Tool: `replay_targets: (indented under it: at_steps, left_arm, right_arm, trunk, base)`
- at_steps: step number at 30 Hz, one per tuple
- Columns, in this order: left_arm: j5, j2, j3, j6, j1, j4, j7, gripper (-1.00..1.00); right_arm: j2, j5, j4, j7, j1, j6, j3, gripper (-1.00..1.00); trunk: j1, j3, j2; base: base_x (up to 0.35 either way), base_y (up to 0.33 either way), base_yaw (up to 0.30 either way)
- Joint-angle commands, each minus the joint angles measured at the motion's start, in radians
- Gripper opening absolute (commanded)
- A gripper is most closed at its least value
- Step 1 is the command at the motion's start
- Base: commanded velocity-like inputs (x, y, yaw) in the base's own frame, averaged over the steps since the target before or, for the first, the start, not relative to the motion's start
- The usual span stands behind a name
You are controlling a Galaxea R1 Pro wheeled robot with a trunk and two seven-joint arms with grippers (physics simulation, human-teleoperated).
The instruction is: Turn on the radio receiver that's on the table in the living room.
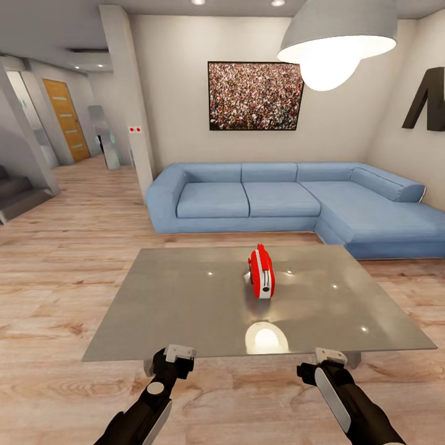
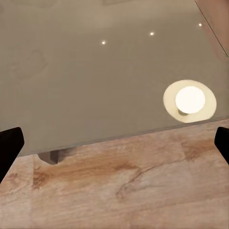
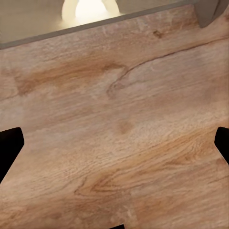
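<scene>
Two black robot arms reach in low at the near edge of the head view. Left tool (image 1: 179,353) and right tool (image 1: 330,356) each end in a pale grey block hovering just short of the near rim of the low square table with a glossy grey reflective top (image 1: 173,309). In both wrist views the dark fingertips (image 2: 9,143) (image 3: 10,145) sit at opposite edges of the picture, well apart with nothing between them: both tools spread wide.

Small bright red rounded-rectangular radio receiver (image 1: 261,271) stands upright on the table, a little right of centre toward the far half, its white end panel facing the camera (a dark mark shows on that panel, too small to read). It is well apart from both tools.

Table surface: smooth, mirror-like. It carries a round bright reflection of the lamp near the front edge and several pinpoint reflections of the ceiling lights. Left wrist view looks over the table's near edge (image 2: 95,86), with one short grey leg visible beneath it.

Floor: light wood planks (image 3: 119,133), pronounced grain and knots.

Beyond the table: blue fabric corner sofa (image 1: 272,198) with soft squared cushions, framed crowd picture (image 1: 255,96) on the white wall, big grey dome lamp (image 1: 337,25) hanging at upper right. Orange wooden door (image 1: 67,117) down the hallway at left.
</scene>
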Motion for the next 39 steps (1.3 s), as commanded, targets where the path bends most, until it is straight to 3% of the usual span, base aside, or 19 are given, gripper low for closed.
replay_targets:
  at_steps: [1,13,21,25,30,39]
  left_arm:
    - [0.000,0.000,0.000,0.000,0.000,0.000,0.000,1.00]
    - [0.000,0.000,0.000,-0.029,0.000,0.112,-0.001,1.00]
    - [0.000,0.009,0.000,-0.212,0.000,0.308,-0.002,1.00]
    - [0.001,0.018,0.000,-0.258,0.000,0.413,-0.005,1.00]
    - [0.001,0.021,0.000,-0.395,0.000,0.558,-0.005,1.00]
    - [0.002,0.026,0.000,-0.439,0.024,0.679,-0.008,1.00]
  right_arm:
    - [0.000,0.000,0.000,0.000,0.000,0.000,0.000,1.00]
    - [-0.006,0.027,0.172,0.081,0.000,-0.110,0.000,1.00]
    - [-0.005,0.082,0.330,0.146,0.000,-0.262,0.000,1.00]
    - [-0.005,0.092,0.415,0.181,0.000,-0.348,0.000,1.00]
    - [-0.003,0.095,0.519,0.211,0.000,-0.447,0.001,1.00]
    - [-0.002,0.102,0.691,0.262,0.000,-0.617,0.003,1.00]
  trunk:
    - [0.000,0.000,0.000]
    - [0.000,0.000,0.000]
    - [0.000,0.000,0.000]
    - [0.000,0.000,0.000]
    - [0.000,0.000,0.000]
    - [0.000,0.000,0.000]
  base:
    - [0.000,0.000,0.000]
    - [0.000,0.000,0.000]
    - [0.000,0.000,0.000]
    - [0.000,0.000,0.000]
    - [0.000,0.000,0.000]
    - [0.000,0.000,0.000]
